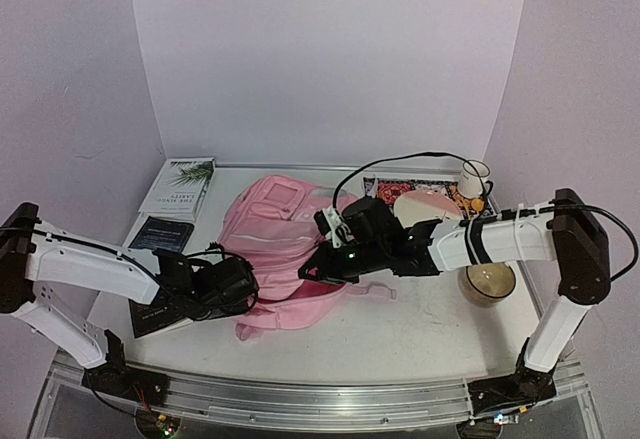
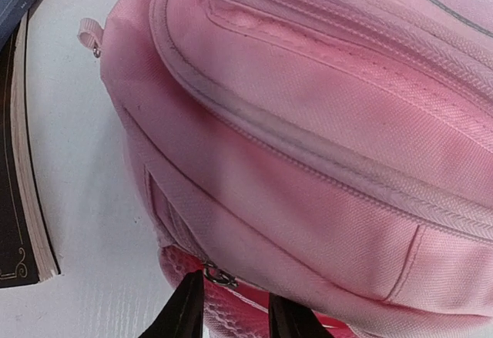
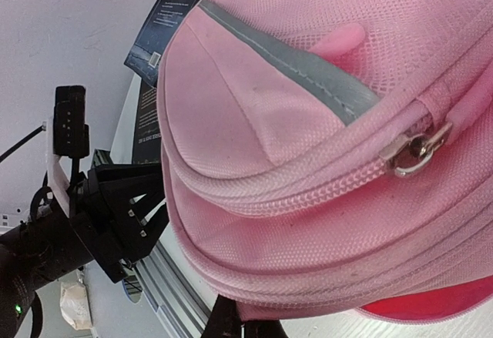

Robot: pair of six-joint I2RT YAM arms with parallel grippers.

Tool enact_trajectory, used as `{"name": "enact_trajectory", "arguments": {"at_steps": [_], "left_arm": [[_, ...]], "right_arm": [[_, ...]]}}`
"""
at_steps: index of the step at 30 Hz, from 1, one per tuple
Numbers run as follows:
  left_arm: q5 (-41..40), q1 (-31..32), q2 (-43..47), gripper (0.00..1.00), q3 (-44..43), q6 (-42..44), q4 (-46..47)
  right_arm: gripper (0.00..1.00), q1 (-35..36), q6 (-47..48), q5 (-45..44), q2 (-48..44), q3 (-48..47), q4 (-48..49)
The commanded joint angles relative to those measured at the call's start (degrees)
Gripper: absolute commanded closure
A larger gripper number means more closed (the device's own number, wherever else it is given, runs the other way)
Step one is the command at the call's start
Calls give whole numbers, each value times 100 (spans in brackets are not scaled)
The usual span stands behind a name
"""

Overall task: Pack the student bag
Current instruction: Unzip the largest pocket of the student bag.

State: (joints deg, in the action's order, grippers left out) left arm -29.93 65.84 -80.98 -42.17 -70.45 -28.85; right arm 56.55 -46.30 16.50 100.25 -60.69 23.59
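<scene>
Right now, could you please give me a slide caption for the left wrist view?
Left gripper, fingers apart, beside a metal zipper pull on the pink student bag; book nearby.

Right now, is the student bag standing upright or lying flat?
Lying flat: the student bag rests on the table with its zipped front pockets facing up toward the top camera.

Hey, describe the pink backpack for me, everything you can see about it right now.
The backpack is soft pink woven fabric, the biggest thing on the table. It lies flat, front up, with zipped pockets, a paler patch at the far end, a grey stripe and a metal zipper pull. Some darker red fabric shows along its near end. The left tool and right tool are both at that end; whether they grip it is unclear.
</scene>
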Motion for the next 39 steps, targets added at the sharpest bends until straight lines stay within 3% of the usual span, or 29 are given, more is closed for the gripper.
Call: {"name": "enact_trajectory", "arguments": {"at_steps": [1, 20, 30, 39], "left_arm": [[317, 16, -43, 69, -133, 57, 520], [-489, -90, -525, 81, 52, -475, 360], [-576, -93, 190, 100, 56, -498, -493], [-339, -100, 1133, 100, -28, 7, -969]], "right_arm": [[100, -10, 84, 140, 10, -303, 185], [100, -9, 131, 185, -111, -129, 224], [100, -118, 337, -232, -226, -184, -175], [100, -729, 771, -996, -332, -288, -970]]}}
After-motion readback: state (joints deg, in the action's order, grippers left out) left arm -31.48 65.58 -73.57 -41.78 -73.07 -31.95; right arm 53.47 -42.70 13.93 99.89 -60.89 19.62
